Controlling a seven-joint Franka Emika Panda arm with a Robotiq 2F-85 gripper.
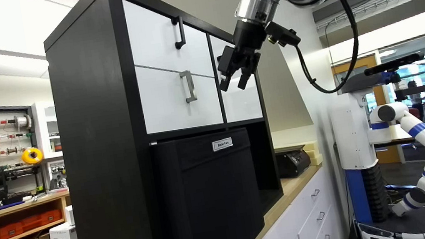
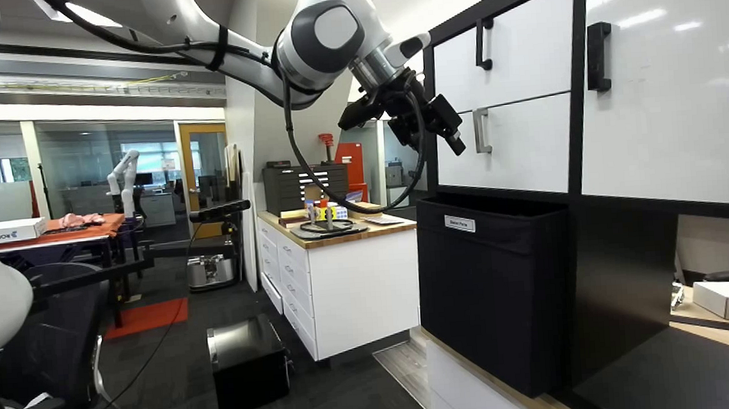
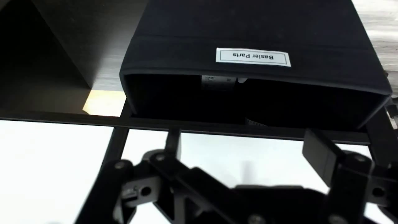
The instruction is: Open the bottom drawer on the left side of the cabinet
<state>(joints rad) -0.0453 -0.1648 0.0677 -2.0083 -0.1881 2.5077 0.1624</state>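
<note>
The large black cabinet [image 1: 99, 153] also shows in an exterior view at close range [image 2: 577, 87]. Its bottom drawer has a white front [image 1: 163, 101] with a silver-grey handle [image 1: 190, 86]; the front [image 2: 527, 145] and handle [image 2: 481, 131] also show in an exterior view. The drawer is shut, flush in its frame. My gripper [image 1: 233, 84] is open and empty, pointing down, out in front of the cabinet, apart from the handle. In the wrist view, which stands upside down, the open fingers [image 3: 242, 140] frame the drawer's white front [image 3: 224, 152]; only a faint grey blur shows near the handle area.
A black fabric bin [image 1: 219, 194] labelled "Basler Parts" juts out below the drawer; its open top shows in the wrist view [image 3: 186, 99]. A white front with a black handle [image 1: 178, 31] lies above. A tall white door [image 2: 684, 99] stands beside the drawers.
</note>
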